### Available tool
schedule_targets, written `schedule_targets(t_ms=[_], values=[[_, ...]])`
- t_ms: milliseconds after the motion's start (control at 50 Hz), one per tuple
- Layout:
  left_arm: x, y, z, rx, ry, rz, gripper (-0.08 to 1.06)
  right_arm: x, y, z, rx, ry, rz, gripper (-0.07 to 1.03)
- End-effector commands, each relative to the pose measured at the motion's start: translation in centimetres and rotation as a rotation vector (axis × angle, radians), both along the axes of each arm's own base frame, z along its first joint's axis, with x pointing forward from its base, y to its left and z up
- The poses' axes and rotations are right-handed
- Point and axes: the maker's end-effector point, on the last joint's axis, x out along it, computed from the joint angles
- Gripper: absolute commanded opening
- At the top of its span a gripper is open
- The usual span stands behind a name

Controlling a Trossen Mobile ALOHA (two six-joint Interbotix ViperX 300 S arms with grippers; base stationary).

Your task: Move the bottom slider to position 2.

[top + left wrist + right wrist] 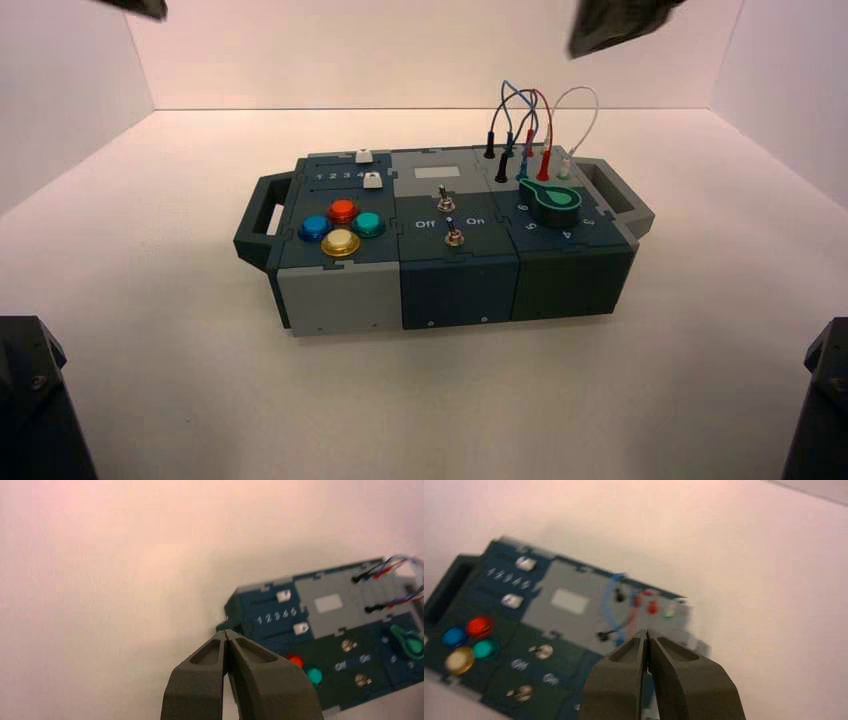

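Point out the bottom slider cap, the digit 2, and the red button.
Bottom slider cap (301,628): left wrist view, middle of its white face.
Digit 2 (268,618): left wrist view, on the printed numeral.
Red button (343,210): high view, top of its dome.

"Off" and "On" (450,223) beside switches (446,203)

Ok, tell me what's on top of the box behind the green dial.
Behind the dial, plugs such as the red one stand with wires looping up. The dial hides the surface right under it.
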Motion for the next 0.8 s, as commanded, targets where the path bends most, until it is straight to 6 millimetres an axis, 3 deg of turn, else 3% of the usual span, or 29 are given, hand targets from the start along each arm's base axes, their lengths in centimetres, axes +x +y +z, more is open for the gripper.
schedule_targets(t_ms=[20, 420, 800], values=[[0.2, -0.4, -0.8, 0.004, 0.034, -0.008, -0.03, 0.6, 2.6, 0.9, 0.020, -0.005, 0.050, -0.02], [0.1, -1.1, -3.6, 0.036, 0.135, -0.040, -0.03, 0.9, 8.1, -2.4, -0.021, 0.110, 0.156, -0.02], [-0.7, -3.1, -3.9, 0.046, 0.148, -0.123, -0.03, 0.8, 12.5, -5.2, -0.069, 0.191, 0.242, -0.02]])
